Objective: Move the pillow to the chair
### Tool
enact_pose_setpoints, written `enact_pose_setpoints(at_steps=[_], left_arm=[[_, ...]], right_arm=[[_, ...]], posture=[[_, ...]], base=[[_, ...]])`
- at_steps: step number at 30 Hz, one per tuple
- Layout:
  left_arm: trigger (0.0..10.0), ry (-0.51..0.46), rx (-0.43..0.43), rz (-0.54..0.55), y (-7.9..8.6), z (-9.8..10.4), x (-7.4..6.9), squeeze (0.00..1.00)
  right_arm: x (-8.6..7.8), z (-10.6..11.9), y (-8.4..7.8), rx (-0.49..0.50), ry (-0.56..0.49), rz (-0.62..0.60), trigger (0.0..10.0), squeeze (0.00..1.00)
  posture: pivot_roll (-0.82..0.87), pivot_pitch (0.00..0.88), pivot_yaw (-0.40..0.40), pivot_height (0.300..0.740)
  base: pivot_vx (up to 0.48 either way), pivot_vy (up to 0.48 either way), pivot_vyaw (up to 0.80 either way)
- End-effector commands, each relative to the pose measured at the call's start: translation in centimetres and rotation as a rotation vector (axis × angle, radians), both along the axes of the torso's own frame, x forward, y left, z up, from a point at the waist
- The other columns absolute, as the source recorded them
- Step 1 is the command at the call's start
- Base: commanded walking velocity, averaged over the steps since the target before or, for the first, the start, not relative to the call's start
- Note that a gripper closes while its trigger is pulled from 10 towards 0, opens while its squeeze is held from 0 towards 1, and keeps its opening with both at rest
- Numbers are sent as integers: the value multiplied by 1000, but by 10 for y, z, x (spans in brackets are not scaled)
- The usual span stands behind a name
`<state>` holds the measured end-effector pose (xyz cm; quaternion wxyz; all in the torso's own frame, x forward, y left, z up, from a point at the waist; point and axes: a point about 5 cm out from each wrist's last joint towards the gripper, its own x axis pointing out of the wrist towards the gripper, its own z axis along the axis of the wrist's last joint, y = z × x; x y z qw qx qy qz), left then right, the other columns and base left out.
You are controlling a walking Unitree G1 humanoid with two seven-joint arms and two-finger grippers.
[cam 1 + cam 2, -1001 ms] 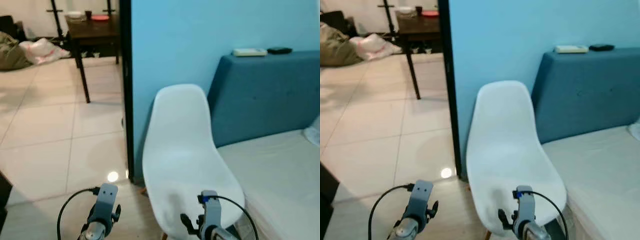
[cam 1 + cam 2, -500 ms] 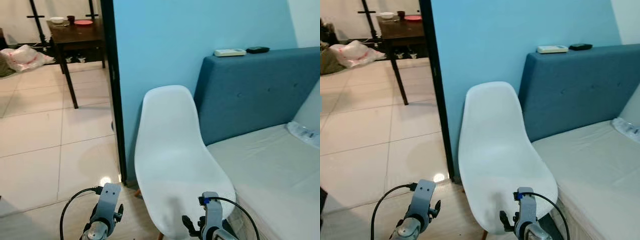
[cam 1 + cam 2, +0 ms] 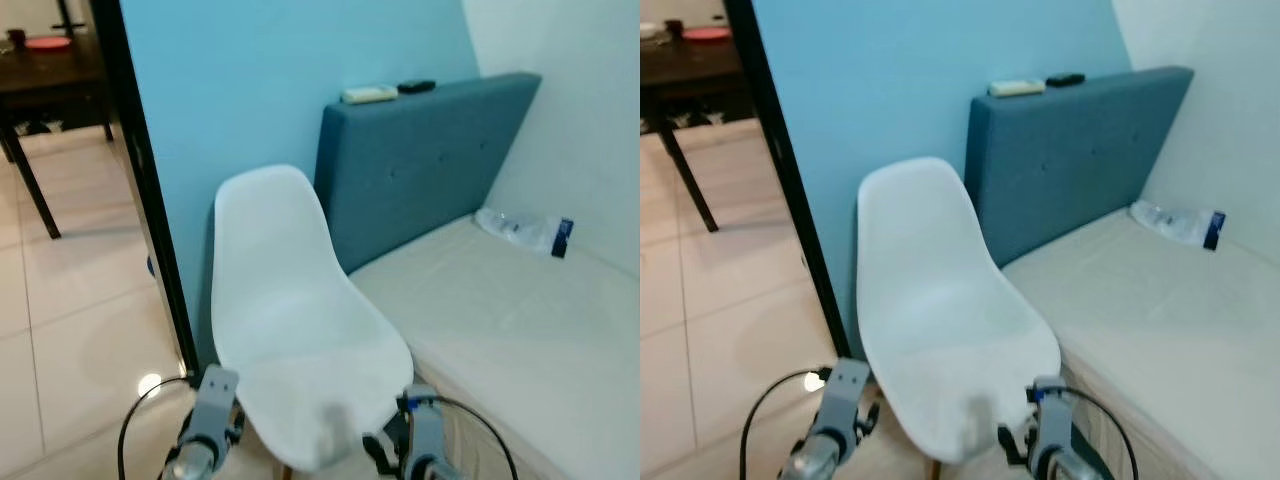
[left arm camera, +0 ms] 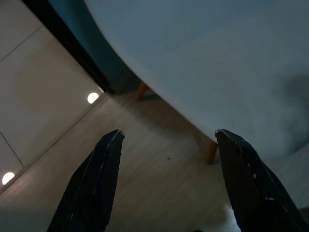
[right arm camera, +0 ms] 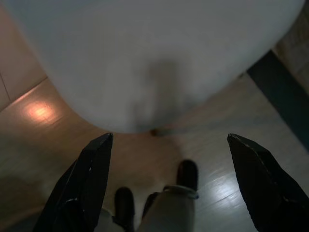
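A white moulded chair (image 3: 290,320) stands right before me, its back against the blue wall and its seat bare. My left arm (image 3: 207,432) hangs low beside the seat's left front edge. My right arm (image 3: 423,445) hangs low at the seat's right front corner. In the left wrist view my left gripper (image 4: 169,133) is open, with the top of the chair seat (image 4: 217,67) beyond its fingers. In the right wrist view my right gripper (image 5: 169,137) is open too, in front of the pale seat (image 5: 154,58) and above the wooden floor.
A bed (image 3: 520,320) with a pale sheet and a blue padded headboard (image 3: 420,170) lies to the chair's right. A clear plastic bag (image 3: 522,229) rests on it by the white wall. Two remotes (image 3: 370,94) sit on the headboard. A black door frame (image 3: 150,200) and a dark table (image 3: 40,80) are at the left.
The camera has swung to the right: the chair and doorway have shifted left in the picture and more of the bed and the white wall show. Both arms hang as before.
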<state>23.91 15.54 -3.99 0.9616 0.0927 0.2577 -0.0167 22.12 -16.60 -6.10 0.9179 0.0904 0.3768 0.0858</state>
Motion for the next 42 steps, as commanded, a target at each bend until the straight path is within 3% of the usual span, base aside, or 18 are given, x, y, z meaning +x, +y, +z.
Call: enact_pose_setpoints(at_steps=[1, 20, 42], left_arm=[[10000, 23, -7, 0, -1, -3, -3, 0], [10000, 35, -8, -5, -1, -5, -5, 0], [10000, 42, -16, -20, -6, -6, -5, 0]], right_arm=[[-1, -1, -3, -12, 8, 1, 10000, 0], [-2, -1, -2, -7, 3, -10, 10000, 0], [0, 1, -6, -21, -8, 2, 10000, 0]], posture=[[47, 13, -35, 740], [46, 27, -29, 740], [33, 11, -38, 740]], base=[[0, 0, -750], [0, 0, -748], [0, 0, -102]])
